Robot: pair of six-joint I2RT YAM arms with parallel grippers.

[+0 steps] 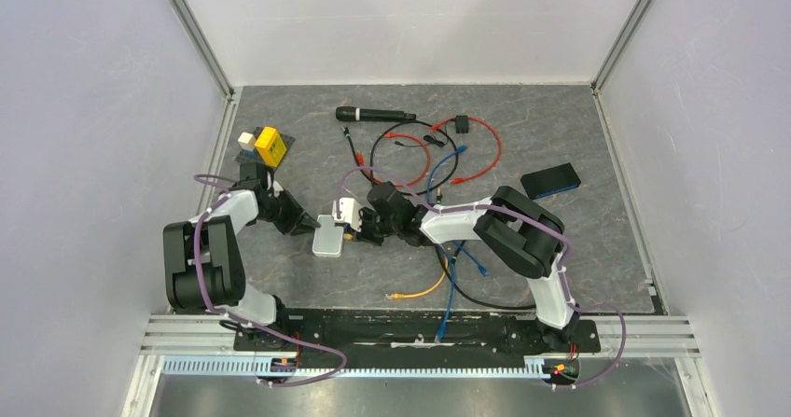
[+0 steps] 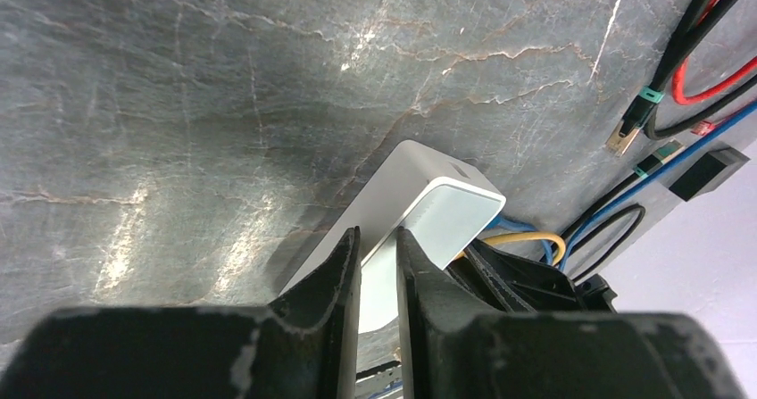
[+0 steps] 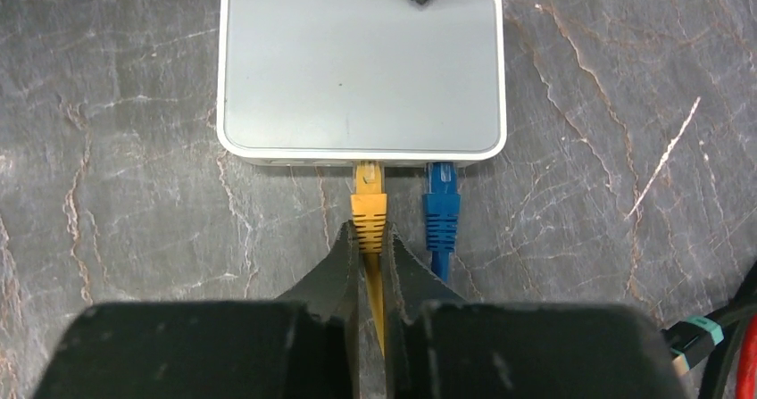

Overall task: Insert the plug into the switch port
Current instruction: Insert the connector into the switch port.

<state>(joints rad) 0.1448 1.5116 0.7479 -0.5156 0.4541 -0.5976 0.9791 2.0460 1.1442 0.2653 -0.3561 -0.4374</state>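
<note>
The plug (image 3: 369, 204), yellow-booted, sits with its clear head at the mouth of the switch port (image 3: 367, 163), in the long edge of the switch box (image 3: 361, 69) that faces the bench's right edge; whether it is fully home I cannot tell. Position: the box lies flat on the bench (image 1: 597, 137), left of centre and nearer the near edge than the far one. A blue plug (image 3: 441, 204) occupies the port just beside.

Right pincer (image 3: 370, 238): closed almost fully, clamped on the rear of the plug's boot where the cable begins. Left pincer (image 2: 378, 236): closed narrow across the box's opposite edge, and appears to brace it.

Assessment: I judge the plug light, its head hard, its latch tab brittle, its cable limp. Hold belongs on the boot close behind the head, so the push runs straight. The box looks light and smooth, likely to slide unless held. Loose cables (image 1: 448, 151) lie toward the far edge, well apart
</note>
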